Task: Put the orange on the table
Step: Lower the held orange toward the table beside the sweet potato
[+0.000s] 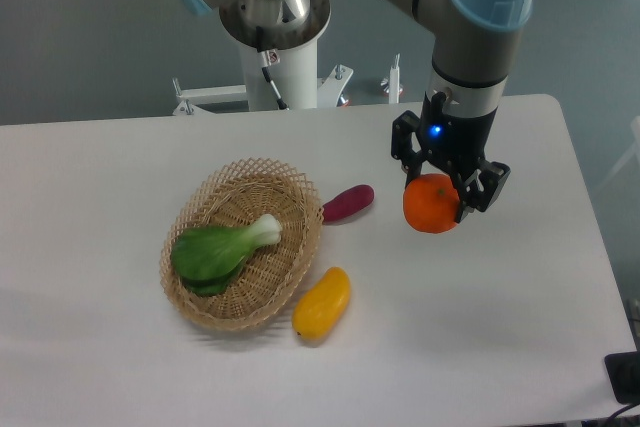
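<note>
The orange [430, 205] is round and bright, held between the black fingers of my gripper [437, 197] to the right of the basket. The gripper is shut on it. The orange hangs over the white table [480, 337]; it does not touch the tabletop. The grey and blue arm comes down from the top of the view onto the gripper.
A woven wicker basket [205, 302] at centre left holds a green leafy vegetable [220, 250]. A purple oblong vegetable [348, 203] lies at its right rim. A yellow-orange mango-like fruit [322, 303] lies in front of the basket. The robot base [275, 57] stands behind the table.
</note>
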Controlling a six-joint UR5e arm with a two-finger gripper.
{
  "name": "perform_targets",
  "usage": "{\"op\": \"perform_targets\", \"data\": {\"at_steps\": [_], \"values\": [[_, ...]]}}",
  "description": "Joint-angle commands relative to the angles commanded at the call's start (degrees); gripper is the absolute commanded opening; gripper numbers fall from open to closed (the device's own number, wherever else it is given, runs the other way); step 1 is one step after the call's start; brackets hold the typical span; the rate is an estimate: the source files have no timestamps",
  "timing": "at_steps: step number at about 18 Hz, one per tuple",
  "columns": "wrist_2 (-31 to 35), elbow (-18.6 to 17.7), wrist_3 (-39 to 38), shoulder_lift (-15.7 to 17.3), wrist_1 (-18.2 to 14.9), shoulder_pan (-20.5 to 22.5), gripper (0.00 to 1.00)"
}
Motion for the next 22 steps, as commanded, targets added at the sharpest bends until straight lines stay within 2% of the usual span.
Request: {"op": "perform_targets", "data": {"at_steps": [4, 8, 14, 17, 22], "values": [[0.18, -0.35, -0.88, -0.79, 0.44, -0.62, 0.71], [0.26, -0.53, -1.32, -1.93, 2.37, -1.05, 0.71], [0.62, -2.99, -1.41, -4.74, 10.1, -1.32, 0.71], [0.62, -4.3, -1.23, -6.59, 11.77, -1.32, 0.71], [0.62, -6.06, -0.88, -8.78, 12.3, -1.32, 0.71]]}}
